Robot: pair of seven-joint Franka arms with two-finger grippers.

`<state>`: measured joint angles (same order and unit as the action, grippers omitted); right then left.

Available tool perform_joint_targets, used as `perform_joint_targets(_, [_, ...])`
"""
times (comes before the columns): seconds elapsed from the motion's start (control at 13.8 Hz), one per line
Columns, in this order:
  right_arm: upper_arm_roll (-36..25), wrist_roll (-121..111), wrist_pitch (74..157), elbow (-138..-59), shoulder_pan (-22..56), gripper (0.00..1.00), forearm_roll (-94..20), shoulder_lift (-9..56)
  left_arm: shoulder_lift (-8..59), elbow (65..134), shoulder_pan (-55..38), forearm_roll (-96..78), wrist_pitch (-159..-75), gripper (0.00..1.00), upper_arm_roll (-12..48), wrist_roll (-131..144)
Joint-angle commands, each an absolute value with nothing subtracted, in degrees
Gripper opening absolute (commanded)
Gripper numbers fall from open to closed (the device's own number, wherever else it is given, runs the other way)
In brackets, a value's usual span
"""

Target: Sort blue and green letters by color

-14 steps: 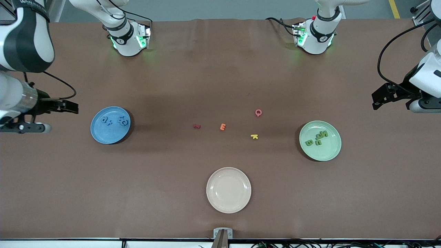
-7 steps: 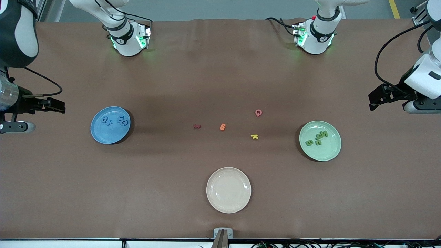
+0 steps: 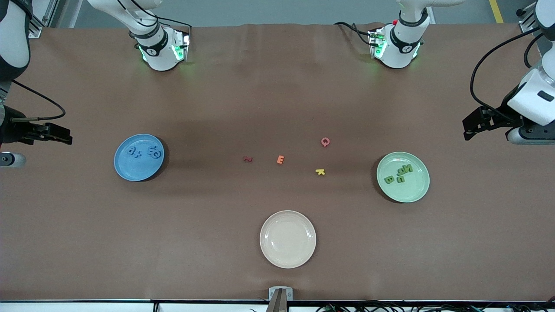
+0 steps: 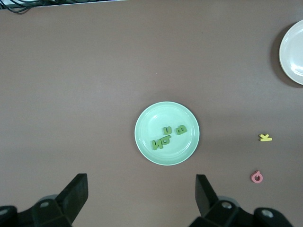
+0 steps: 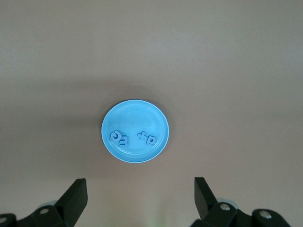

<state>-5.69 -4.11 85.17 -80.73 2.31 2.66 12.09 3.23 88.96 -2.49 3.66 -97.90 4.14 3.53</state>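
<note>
Four blue letters [image 3: 143, 152] in a row on their plate – both end effectors open, empty.

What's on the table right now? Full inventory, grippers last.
blue letters: four, blue, on the blue plate
green letters: four, olive-green, on the green plate
blue plate: one, toward the right arm's end
green plate: one, pale green, toward the left arm's end
cream plate: one, nearest the front camera
loose letters: dark red, orange, pink, yellow, mid-table
left gripper: open, past the green plate at the table's end
right gripper: open, past the blue plate
</note>
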Motion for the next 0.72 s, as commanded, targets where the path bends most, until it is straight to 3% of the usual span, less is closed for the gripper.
perform_joint_targets(0.0, [-5.2,-5.1,83.6,-79.7,1.4,1.0,1.6,12.8,3.7,88.4,-2.6,3.2,-97.8,1.0,4.1,3.0])
perform_joint_targets(0.65, [-4.7,-9.5,82.4,-85.3,-1.5,1.0,-0.1,6.6,3.2,88.9,-2.2,2.3,-93.0,1.0,5.8,3.2])
